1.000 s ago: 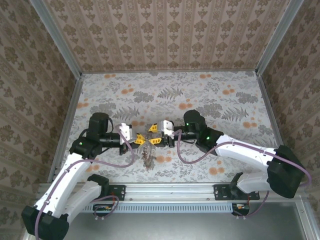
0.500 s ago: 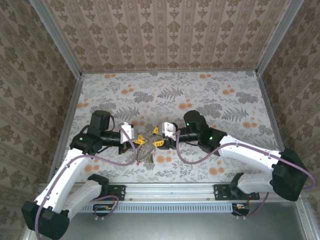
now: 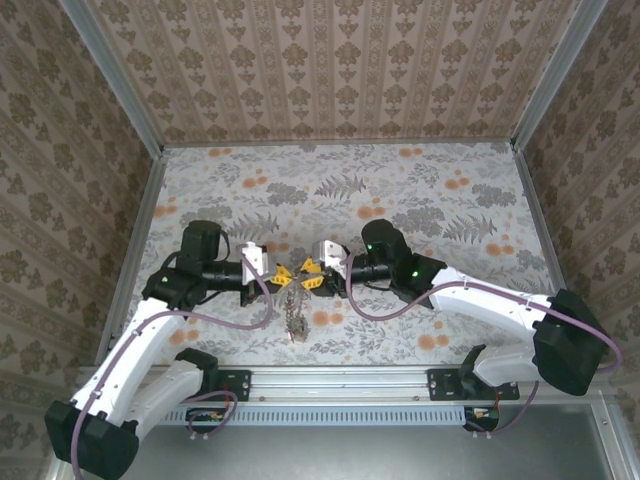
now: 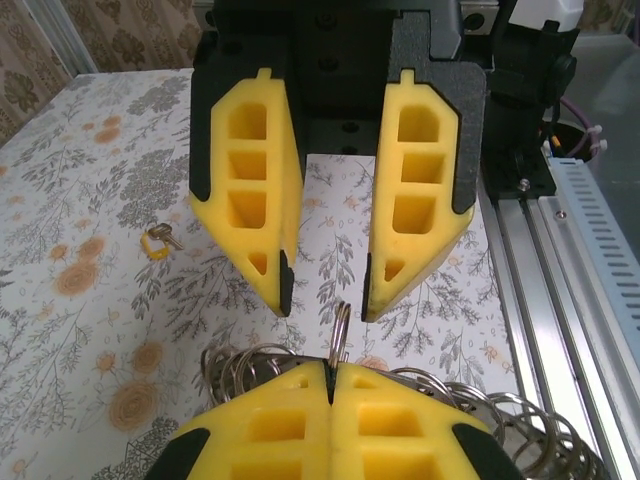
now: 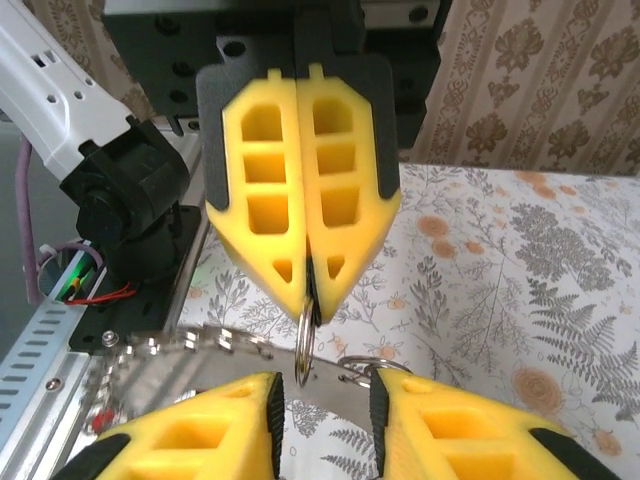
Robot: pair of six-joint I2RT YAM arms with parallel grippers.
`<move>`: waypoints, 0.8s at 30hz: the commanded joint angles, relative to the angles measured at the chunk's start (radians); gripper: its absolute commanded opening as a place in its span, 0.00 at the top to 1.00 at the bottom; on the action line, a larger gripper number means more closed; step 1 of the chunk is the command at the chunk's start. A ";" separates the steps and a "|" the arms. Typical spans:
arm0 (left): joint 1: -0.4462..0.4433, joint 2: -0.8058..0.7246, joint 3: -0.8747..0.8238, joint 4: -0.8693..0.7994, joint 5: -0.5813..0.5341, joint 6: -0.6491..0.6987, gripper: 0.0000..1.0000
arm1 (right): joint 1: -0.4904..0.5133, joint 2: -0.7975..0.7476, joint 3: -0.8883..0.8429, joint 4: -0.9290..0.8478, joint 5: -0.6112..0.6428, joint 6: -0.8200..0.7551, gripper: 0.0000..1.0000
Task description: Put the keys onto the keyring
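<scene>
Left wrist view: the left gripper [image 4: 330, 370] is clamped on a thin ring [image 4: 341, 325]. The right gripper [image 4: 327, 300] faces it, jaws narrowly apart.

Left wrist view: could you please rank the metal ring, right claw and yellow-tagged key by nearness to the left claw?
1. Metal ring, pinched in the left claw.
2. Right claw, directly opposite.
3. Yellow-tagged key, on the table, far left.

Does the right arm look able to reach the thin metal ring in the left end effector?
Probably yes: the thin metal ring juts from the shut left end effector toward the open right end effector, unobstructed.
</scene>
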 commanded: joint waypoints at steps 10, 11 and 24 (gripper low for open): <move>-0.006 -0.038 -0.050 0.193 0.084 -0.131 1.00 | 0.005 -0.002 -0.061 0.181 0.011 0.060 0.70; -0.006 -0.037 -0.048 0.194 0.087 -0.129 1.00 | 0.005 -0.004 -0.064 0.182 0.012 0.059 0.70; -0.006 -0.029 -0.057 0.250 0.130 -0.136 1.00 | 0.005 0.005 -0.079 0.232 -0.016 0.057 0.91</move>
